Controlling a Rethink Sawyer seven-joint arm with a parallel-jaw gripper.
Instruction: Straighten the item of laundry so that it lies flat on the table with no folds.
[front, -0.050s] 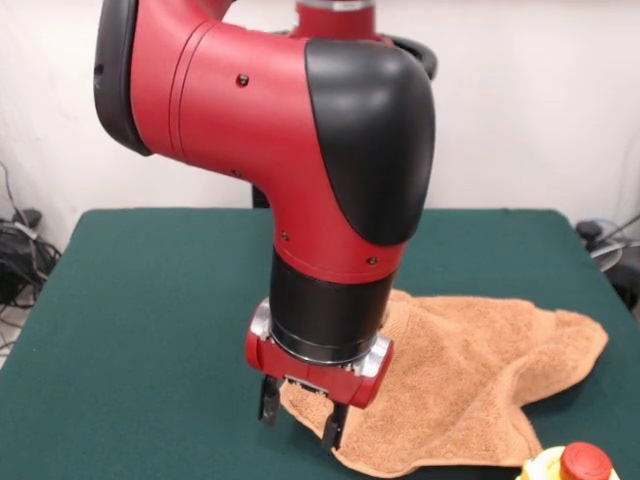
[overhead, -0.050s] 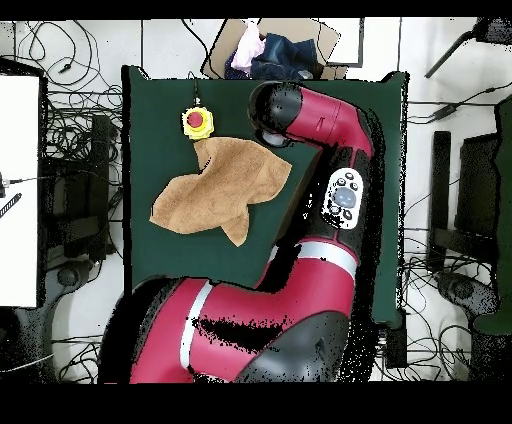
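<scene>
Grasp step: my gripper (front, -0.050s: 301, 413), fingers parted and empty, hangs just off the near-left corner of the crumpled towel (front, -0.050s: 480, 385), lower right of frame on the table (front, -0.050s: 150, 320). Next, I judge: descend, pinch, pull outward.

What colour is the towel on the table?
The towel is light orange-tan, plain and fuzzy. The front view shows it best.

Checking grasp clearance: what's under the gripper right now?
The gripper hangs open beside the towel, near its crumpled corner, with the green table under it. The arm hides the cloth directly behind; contact cannot be judged.
</scene>
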